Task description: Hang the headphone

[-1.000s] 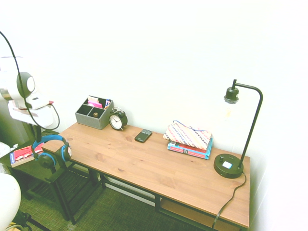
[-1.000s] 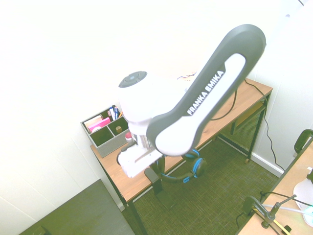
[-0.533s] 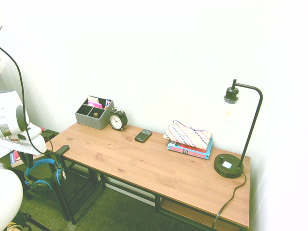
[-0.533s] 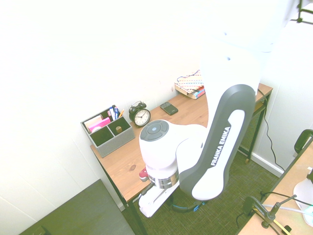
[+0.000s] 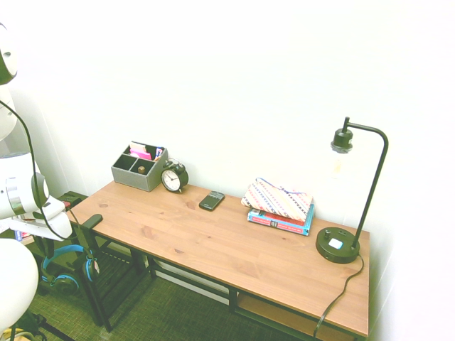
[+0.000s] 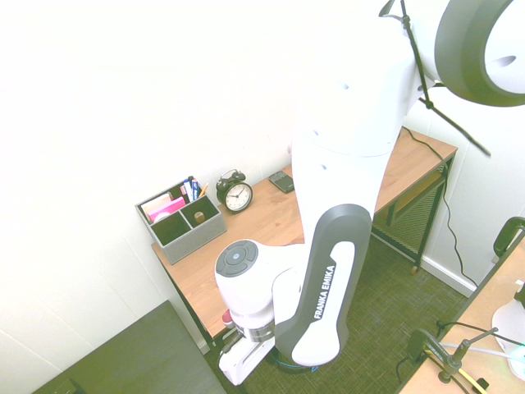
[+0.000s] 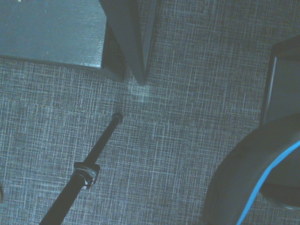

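the over-ear headphone with a bright blue headband and round black ear cups [image 5: 65,264] sits low beside the end of the long wooden desk with black metal legs [image 5: 234,245], below tabletop level, next to the black frame under that end. first exterior view shows the blue band arching under the white arm's wrist, one cup at each end. the gripper itself is hidden behind the wrist body in the second exterior view, but the fingers are clamped on the headphone's band.

second exterior view has the big white glossy arm filling the middle; the headphone is only a thin blue sliver [image 6: 279,362] under the forearm. wrist view gives what neither exterior does: grey woven carpet [image 7: 164,140] with a fine grid texture, a dark square leg base [image 7: 124,40], and a curved black headband with a blue inner lining [image 7: 262,187] rising from the bottom right.

only the first exterior view shows the whole desk: a black lamp with a round base and bent thin stem [image 5: 348,206], a striped fabric pouch [image 5: 277,199] on top of a teal book [image 5: 281,220], and a small dark phone [image 5: 211,200]. both exterior views show the round black alarm clock with a white face [image 5: 173,177] just beside the grey box organiser with compartments [image 5: 138,167], pink items inside.
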`<state>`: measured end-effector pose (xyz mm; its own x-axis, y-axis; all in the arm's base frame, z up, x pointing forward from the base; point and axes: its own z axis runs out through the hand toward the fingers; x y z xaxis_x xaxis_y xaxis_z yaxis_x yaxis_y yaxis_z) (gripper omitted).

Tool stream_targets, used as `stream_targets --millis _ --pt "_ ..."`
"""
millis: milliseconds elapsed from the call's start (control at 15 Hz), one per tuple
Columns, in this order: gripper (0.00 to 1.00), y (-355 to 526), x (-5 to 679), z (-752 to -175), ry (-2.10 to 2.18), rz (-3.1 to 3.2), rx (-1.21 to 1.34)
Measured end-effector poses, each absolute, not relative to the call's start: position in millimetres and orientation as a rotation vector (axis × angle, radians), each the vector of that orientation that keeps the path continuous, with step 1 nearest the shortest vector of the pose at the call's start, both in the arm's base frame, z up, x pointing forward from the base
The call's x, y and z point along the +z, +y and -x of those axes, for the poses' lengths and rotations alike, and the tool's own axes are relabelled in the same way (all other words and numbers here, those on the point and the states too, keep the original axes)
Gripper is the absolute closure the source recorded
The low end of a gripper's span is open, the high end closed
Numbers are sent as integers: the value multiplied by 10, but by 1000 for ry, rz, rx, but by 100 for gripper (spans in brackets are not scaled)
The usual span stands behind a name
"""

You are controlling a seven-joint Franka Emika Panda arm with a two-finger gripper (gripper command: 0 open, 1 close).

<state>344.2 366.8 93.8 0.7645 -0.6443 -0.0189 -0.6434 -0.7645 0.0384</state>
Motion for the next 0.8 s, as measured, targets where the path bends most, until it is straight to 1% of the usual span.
stream_targets --millis 667,800 --pt "0 3618 882 -3449 -1061 -2908 -68" --pt "0 3629 977 -3498 -1074 -2921 -66"
